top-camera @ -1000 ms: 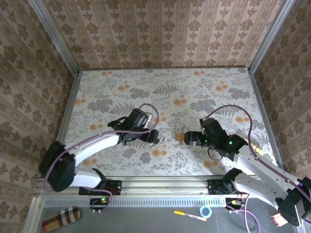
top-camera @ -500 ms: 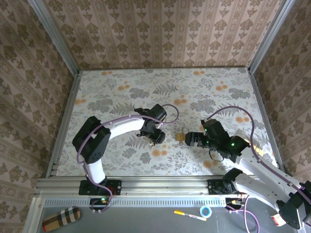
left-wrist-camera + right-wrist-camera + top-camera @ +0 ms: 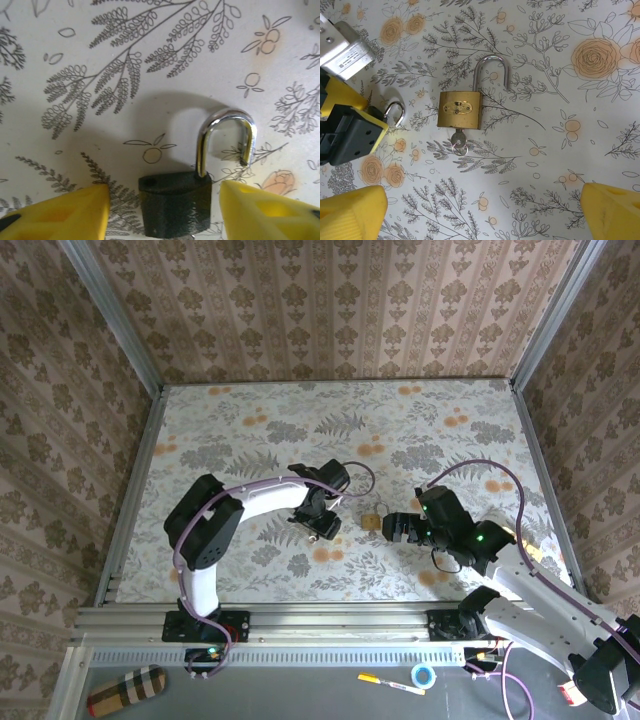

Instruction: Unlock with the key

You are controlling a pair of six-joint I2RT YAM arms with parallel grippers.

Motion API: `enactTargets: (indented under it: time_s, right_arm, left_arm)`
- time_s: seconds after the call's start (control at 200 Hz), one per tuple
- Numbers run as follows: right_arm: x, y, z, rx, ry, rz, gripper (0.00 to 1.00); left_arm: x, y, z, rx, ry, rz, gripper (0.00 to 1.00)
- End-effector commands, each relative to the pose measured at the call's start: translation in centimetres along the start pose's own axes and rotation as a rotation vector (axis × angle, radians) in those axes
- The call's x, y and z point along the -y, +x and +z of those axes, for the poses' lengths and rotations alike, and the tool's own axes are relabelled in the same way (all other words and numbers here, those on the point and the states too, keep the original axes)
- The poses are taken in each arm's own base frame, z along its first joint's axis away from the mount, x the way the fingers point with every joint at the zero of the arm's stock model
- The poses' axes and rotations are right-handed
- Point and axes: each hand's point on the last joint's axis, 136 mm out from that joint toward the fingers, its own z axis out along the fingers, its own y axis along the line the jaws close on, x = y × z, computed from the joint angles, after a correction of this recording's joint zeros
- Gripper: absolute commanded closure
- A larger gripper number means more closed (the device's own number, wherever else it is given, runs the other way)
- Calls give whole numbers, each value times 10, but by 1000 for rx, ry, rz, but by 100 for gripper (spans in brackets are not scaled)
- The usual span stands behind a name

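Observation:
A brass padlock (image 3: 460, 110) lies flat on the flowered table, its shackle (image 3: 490, 72) swung open and a small key (image 3: 459, 140) in its keyhole. In the top view the brass padlock (image 3: 371, 521) sits between both grippers. My right gripper (image 3: 482, 220) hovers open just short of the key, its yellow fingers (image 3: 350, 212) wide apart. My left gripper (image 3: 165, 215) is open astride a small black padlock (image 3: 175, 202) whose steel shackle (image 3: 225, 140) is also open, with gaps on both sides. The left gripper (image 3: 320, 525) is just left of the brass lock.
The left gripper's black and yellow body (image 3: 350, 130) stands close to the brass padlock's left side in the right wrist view. Patterned walls (image 3: 320, 310) enclose the table (image 3: 250, 430). Off the table's front lie a tape roll (image 3: 423, 676) and a pen (image 3: 390, 683).
The left arm has folded its elbow inward and its gripper has shifted slightly right over the black padlock. The right gripper has barely moved.

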Motion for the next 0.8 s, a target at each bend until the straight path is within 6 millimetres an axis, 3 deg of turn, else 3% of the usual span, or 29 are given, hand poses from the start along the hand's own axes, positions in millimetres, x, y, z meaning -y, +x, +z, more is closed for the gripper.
enactTargets:
  time_s: [0.0, 0.275, 0.795]
  right_arm:
    - [3, 5, 0, -10, 1, -7, 0]
    - [6, 7, 1, -5, 0, 2, 0]
    - [6, 8, 2, -7, -8, 11, 0]
  left_arm:
    - [-2, 0, 8, -24, 6, -43, 46]
    - [-14, -5, 14, 8, 31, -176, 62]
    - [-36, -11, 21, 100, 78, -466, 63]
